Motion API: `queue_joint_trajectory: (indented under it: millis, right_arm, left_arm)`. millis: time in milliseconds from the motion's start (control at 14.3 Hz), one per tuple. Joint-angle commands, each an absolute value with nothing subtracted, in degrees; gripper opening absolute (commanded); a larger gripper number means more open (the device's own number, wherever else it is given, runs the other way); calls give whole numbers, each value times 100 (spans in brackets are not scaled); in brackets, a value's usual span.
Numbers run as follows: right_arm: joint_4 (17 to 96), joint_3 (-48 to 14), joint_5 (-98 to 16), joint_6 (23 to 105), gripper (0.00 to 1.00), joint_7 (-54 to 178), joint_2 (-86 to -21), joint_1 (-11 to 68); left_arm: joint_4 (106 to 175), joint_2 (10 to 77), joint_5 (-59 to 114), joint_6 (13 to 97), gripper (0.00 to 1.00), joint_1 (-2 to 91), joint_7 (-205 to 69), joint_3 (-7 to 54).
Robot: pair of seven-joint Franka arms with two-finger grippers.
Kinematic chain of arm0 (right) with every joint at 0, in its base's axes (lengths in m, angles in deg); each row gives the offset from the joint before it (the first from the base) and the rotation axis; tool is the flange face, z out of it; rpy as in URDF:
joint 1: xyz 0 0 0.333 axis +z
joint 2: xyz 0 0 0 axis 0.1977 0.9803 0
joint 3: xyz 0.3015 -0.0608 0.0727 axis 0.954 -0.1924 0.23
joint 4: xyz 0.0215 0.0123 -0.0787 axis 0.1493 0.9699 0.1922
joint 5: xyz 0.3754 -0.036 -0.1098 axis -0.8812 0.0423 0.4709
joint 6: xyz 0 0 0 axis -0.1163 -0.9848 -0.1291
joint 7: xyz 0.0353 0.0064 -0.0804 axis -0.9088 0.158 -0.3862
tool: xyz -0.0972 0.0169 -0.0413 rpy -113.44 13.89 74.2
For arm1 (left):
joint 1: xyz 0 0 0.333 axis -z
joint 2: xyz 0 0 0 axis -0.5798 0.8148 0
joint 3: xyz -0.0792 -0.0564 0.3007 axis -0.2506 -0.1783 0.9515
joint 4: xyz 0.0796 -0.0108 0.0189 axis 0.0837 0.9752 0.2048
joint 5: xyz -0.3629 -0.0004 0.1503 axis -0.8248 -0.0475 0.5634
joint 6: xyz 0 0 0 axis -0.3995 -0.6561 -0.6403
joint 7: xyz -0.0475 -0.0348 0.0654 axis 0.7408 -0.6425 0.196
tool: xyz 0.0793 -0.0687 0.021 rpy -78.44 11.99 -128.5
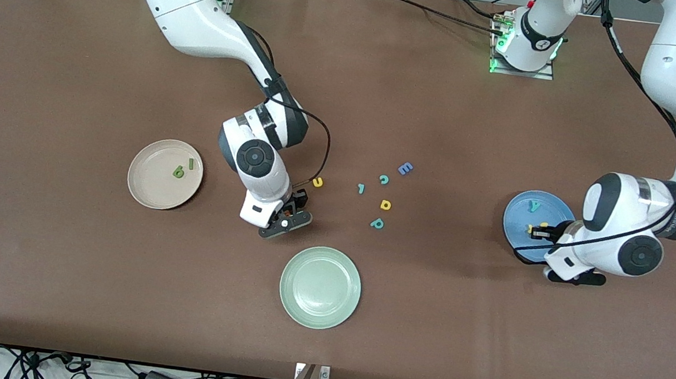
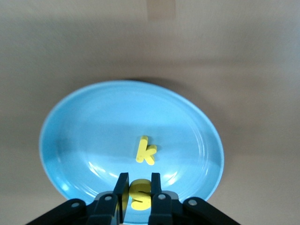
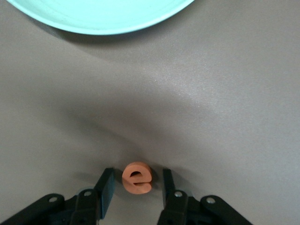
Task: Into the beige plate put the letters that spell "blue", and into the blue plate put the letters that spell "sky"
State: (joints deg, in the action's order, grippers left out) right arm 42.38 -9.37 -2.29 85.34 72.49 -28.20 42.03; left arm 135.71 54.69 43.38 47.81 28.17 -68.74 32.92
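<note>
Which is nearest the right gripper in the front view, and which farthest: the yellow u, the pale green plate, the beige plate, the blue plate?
From the right gripper:
1. Yellow u, just beside it.
2. Pale green plate, nearer the camera.
3. Beige plate, toward the right arm's end.
4. Blue plate, toward the left arm's end.

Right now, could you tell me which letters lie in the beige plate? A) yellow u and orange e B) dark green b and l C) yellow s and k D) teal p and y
B: the dark green b and l lie in the beige plate.
</note>
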Motion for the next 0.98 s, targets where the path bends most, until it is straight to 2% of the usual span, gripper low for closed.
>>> queue_joint_trajectory:
  millis: [0,70,209,349,558,698,907]
  right_arm:
    - [4118,-946,-135,8557,22,7144,-2731,4190]
    - [4118,-946,-144,8549,10,7135,-2739,4181]
    - [4118,-945,-170,8496,0,7135,-2800,4155]
    - [4161,-946,-162,8330,0,7135,-2941,3981]
    - [4275,-928,-153,7069,0,6768,-3537,3340]
    - [4783,-910,-197,6355,0,6442,-4116,2804]
    - [5960,-919,-188,6246,0,6212,-4926,2205]
  left_arm:
    - [13719,5325,4480,4764,100,2717,-6859,3243]
    - [13702,5307,4480,4755,100,2717,-6868,3243]
    - [13666,5228,4471,4746,100,2717,-6868,3235]
    - [13614,5001,4471,4677,100,2691,-6850,3235]
    - [13132,4833,4462,4353,100,2700,-6815,3243]
    - [12719,4833,4471,4062,100,2691,-6797,3243]
    - [12436,4622,4462,3580,100,2700,-6693,3156]
